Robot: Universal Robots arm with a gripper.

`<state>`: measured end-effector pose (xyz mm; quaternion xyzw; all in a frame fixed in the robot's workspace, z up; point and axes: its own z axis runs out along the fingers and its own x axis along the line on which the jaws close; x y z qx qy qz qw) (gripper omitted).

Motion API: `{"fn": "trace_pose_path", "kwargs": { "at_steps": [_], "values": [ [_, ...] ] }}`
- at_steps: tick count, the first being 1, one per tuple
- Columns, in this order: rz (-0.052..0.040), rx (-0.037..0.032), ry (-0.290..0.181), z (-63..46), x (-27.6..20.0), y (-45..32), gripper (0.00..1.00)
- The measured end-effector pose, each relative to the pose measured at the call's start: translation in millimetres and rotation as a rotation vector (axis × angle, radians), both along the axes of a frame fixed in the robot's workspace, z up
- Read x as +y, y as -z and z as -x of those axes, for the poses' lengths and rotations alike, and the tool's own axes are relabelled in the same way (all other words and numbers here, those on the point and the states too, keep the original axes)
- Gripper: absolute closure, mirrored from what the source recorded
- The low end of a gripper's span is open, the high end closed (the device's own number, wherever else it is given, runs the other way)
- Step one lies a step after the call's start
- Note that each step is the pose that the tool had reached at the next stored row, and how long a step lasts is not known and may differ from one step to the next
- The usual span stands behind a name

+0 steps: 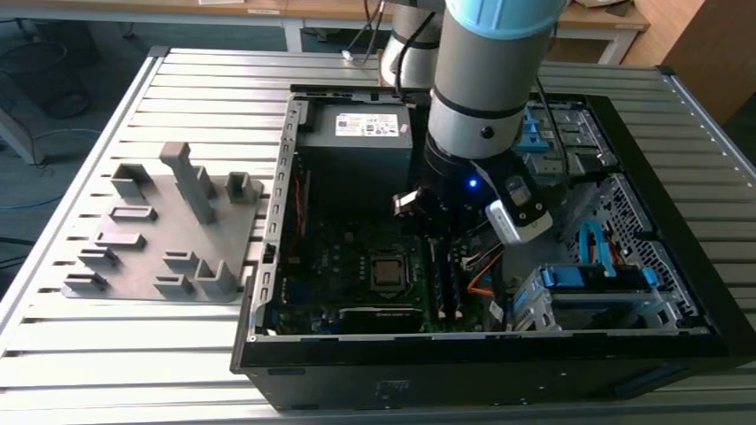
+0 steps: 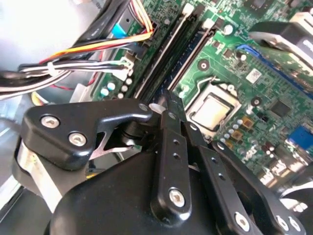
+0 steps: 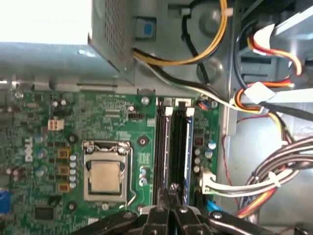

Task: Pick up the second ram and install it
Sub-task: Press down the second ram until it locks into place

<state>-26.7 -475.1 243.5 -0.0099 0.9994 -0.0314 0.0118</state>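
**Item: the second ram**. Taken to be the dark strip seen edge-on in the memory slots, just beside the processor socket on its cable side. Whether it is fully seated cannot be told.

**Fingers**. Drawn together, tips meeting right over the near end of that strip. Whether they nip the board's edge or only bear on it cannot be told.

**Handling note (judgement).** The step in hand looks like seating.
- The board wants to stand square to its slot, not tilted toward the socket.
- Pressure should go straight down and be shared along the whole length. A push at one end alone may lift the far end.
- The white end latches are the likely sign of a good seat.
- The wire bundle, on the far side of the slots from the socket, lies near and could snag.

**Surroundings.**
- Green motherboard around the socket.
- Power supply beyond the socket.
- Open black case enclosing all of these.
- Gray holder block, well apart from the socket, outside the case on the slatted desk.

**Markings.**
- White label on the power supply.
- White lettering on the board, on the side of the socket away from the slots.
- Neither is transcribed.
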Motion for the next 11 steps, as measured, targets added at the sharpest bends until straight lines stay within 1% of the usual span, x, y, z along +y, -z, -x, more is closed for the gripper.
{"fn": "trace_pose_path", "kwargs": {
  "at_steps": [3, 4, 5, 11],
  "values": [
    [-0.0001, 0.0001, 0.0, 0.1, 0.0, -13.4, 0.9],
    [-0.0004, 0.0, 0.0, 0.1, 0.0, -16.1, 0.9],
    [-0.0005, -0.0001, 0.0, 0.1, 0.0, -17.1, 0.9],
    [-0.0008, -0.0002, 0.0, 0.1, 0.1, -17.2, 0.9]
  ]
}}
